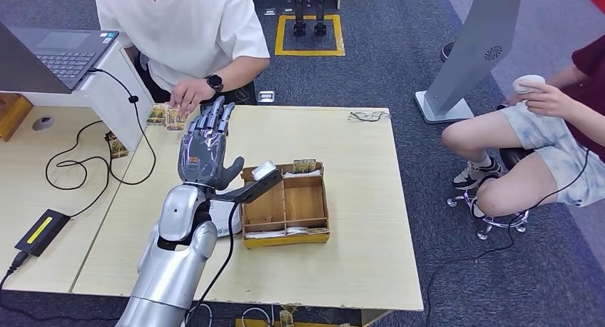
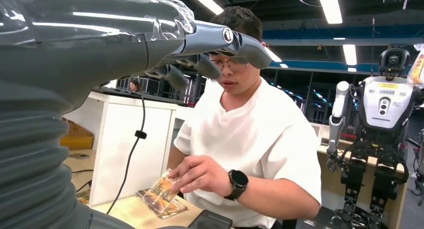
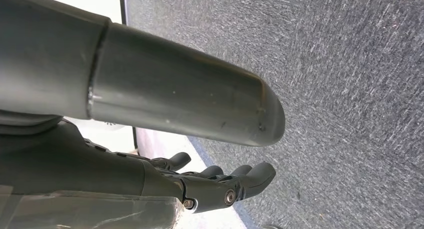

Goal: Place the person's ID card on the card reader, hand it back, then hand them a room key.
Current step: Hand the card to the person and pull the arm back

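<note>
The left hand [image 1: 205,150] is reaching toward the far table edge, fingers spread, holding nothing. Just beyond its fingertips the person's hand [image 1: 187,96] is pinching the ID card [image 2: 161,194] above other cards on the table [image 1: 357,198]. The right hand [image 3: 220,186] is hanging empty over carpet, fingers loosely apart. The risk: fingers closing before the card is between them, or knocking the wooden tray [image 1: 285,205] alongside.

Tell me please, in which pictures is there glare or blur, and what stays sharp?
Head view: even light, sharp all over, soft shadow under the left hand. Left wrist view: bright ceiling lamps glare and streak the plastic wrap on the hand; the person's hand is sharp, the near cover blurred. Right wrist view: the thumb looms soft, the carpet stays crisp.
</note>
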### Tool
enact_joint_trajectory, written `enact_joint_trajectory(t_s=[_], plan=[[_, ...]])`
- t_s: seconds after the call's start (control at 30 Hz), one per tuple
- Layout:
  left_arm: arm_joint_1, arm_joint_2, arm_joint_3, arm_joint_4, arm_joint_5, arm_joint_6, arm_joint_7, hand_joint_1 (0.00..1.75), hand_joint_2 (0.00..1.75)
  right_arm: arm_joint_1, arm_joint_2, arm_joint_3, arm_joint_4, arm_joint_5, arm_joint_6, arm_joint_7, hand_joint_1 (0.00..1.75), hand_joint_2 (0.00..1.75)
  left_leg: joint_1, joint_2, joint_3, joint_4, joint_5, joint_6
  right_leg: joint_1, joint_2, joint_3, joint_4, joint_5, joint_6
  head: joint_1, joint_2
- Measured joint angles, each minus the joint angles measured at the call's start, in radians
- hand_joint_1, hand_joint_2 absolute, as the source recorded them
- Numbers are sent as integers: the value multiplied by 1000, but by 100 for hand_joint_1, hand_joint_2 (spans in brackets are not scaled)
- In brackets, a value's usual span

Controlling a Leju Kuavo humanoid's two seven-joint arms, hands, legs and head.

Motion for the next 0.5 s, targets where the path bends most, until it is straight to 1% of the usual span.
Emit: enact_joint_trajectory(t_s=[0.2,0.5], plan=[[7,0,0,-9,3,13,-20,0,175,0,0,0,0,0,0,-3,0,0,0,0,0,0,0,0,0,0,0,0,0,0,0,0],[14,0,0,-19,3,14,-21,0,175,0,0,0,0,0,0,-4,0,0,0,0,0,0,0,0,0,0,0,0,0,0,0,0]])
